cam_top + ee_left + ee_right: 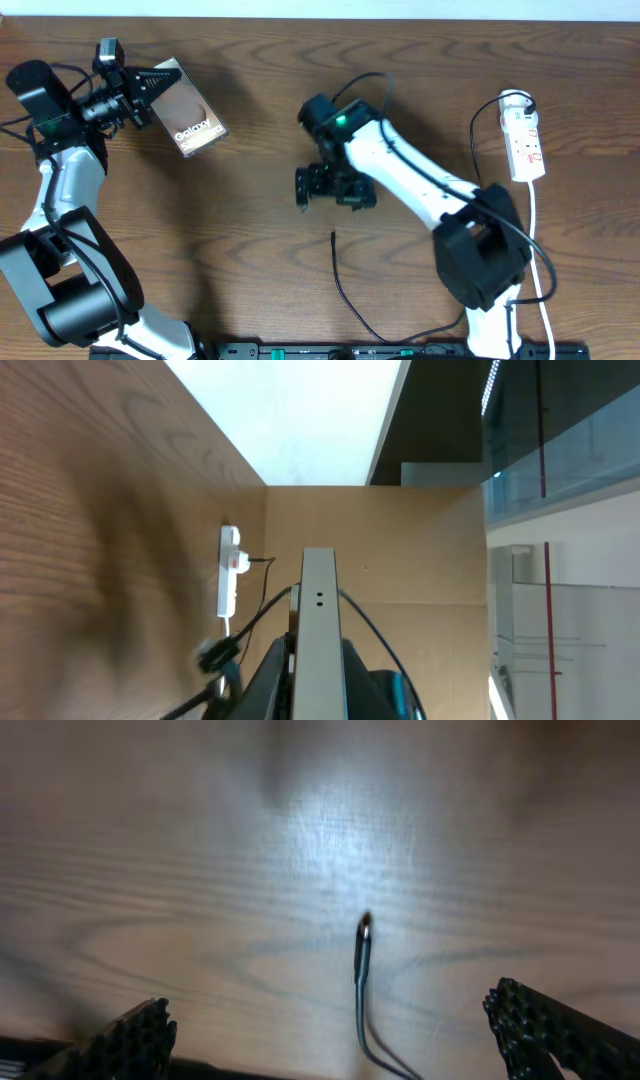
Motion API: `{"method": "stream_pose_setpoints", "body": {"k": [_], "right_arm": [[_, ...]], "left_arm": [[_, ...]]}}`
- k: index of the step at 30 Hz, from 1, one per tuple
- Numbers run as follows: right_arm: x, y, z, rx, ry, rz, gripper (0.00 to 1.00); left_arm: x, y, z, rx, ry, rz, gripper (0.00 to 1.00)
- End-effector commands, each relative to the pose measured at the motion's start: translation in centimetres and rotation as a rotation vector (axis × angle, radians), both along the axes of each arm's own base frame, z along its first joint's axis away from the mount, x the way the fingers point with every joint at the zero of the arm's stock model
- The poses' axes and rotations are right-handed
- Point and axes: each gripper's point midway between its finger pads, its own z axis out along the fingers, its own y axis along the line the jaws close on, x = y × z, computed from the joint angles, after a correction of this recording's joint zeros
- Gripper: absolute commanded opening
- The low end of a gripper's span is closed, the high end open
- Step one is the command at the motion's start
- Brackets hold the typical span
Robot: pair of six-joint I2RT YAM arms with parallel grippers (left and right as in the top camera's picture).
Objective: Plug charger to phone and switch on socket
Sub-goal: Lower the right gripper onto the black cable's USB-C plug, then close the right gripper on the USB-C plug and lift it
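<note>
Charger (pixel 362 970), one, near spread right fingers (pixel 548 1025); one phone (pixel 195 120) tight between left fingers (pixel 152 82)

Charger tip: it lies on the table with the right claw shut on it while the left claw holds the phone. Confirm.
Not quite. The right claw is open, hovering over the charger tip, not shut on it, as the right wrist view shows. The tip does lie on the table, and the left claw holds the phone.
</note>
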Motion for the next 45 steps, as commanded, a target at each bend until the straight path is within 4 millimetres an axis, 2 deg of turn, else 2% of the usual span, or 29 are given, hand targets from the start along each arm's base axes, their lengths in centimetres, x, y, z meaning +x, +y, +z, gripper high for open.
{"method": "stream_pose_setpoints", "body": {"k": [1,4,11,15,25,34,41,45], "right_arm": [[-1.0,0.4,-0.8,-0.046,0.021,-0.021,0.99],[-1.6,0.7,-1.3,-0.084,0.012,-0.017,0.99],[-2.7,-0.5,-2.6,-0.177,0.012,-0.051,0.99],[-4.1,-1.7,-4.4,-0.215,0.048,-0.047,0.99],[-6.4,-1.4,-5.5,-0.236,0.071,0.008,0.99],[-5.9,-1.2,-6.6,-0.213,0.043,-0.003,0.84],[-4.8,-1.1,-7.0,-0.206,0.000,-0.014,0.79],[-4.3,-1.3,-7.1,-0.219,-0.025,-0.028,0.73]], "left_arm": [[-0.4,-0.3,0.4,0.005,-0.025,-0.031,0.08],[-0.4,-0.3,0.4,0.005,-0.025,-0.031,0.07],[-0.4,-0.3,0.4,0.005,-0.024,-0.031,0.07],[-0.4,-0.3,0.4,0.009,-0.032,-0.031,0.07],[-0.4,-0.3,0.4,0.013,-0.040,-0.031,0.07],[-0.4,-0.3,0.4,0.014,-0.040,-0.031,0.08],[-0.4,-0.3,0.4,0.014,-0.040,-0.031,0.07],[-0.4,-0.3,0.4,0.014,-0.041,-0.031,0.07]]}}
